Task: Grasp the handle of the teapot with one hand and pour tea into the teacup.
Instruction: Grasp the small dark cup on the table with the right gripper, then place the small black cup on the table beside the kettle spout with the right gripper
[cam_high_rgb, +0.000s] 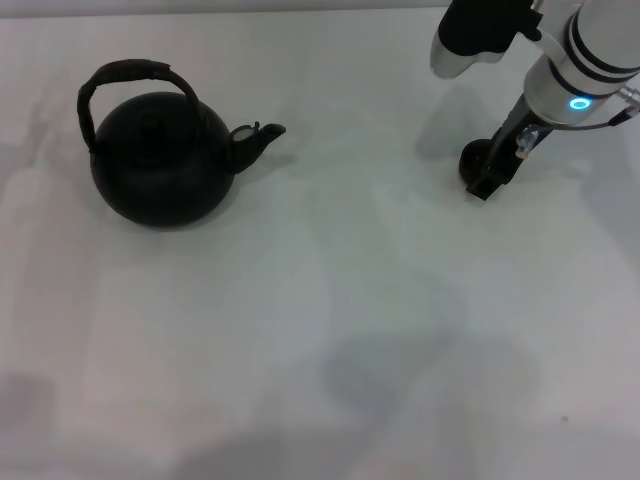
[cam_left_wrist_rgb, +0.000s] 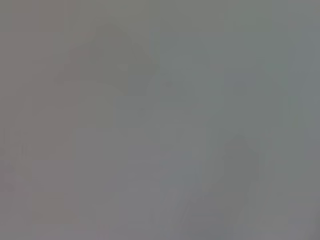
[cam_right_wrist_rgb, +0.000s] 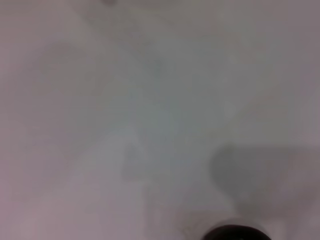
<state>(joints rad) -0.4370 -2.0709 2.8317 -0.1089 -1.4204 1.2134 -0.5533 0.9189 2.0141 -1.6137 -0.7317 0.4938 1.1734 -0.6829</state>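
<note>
The black teapot (cam_high_rgb: 160, 165) stands on the white table at the left, its spout (cam_high_rgb: 258, 137) pointing right. Its arched handle (cam_high_rgb: 125, 72) rises upright over the lid. The small dark teacup (cam_high_rgb: 472, 158) sits at the right, about 200 pixels from the spout. My right gripper (cam_high_rgb: 488, 182) reaches down from the upper right, with its dark fingers right against the cup and partly covering it. In the right wrist view a dark rounded edge, the teacup (cam_right_wrist_rgb: 232, 234), shows at the picture's border. My left gripper is out of view, and the left wrist view shows only a blank grey surface.
The white table (cam_high_rgb: 320, 330) stretches wide between the teapot and the cup and towards the front. My right arm's white forearm (cam_high_rgb: 590, 50) hangs over the back right corner.
</note>
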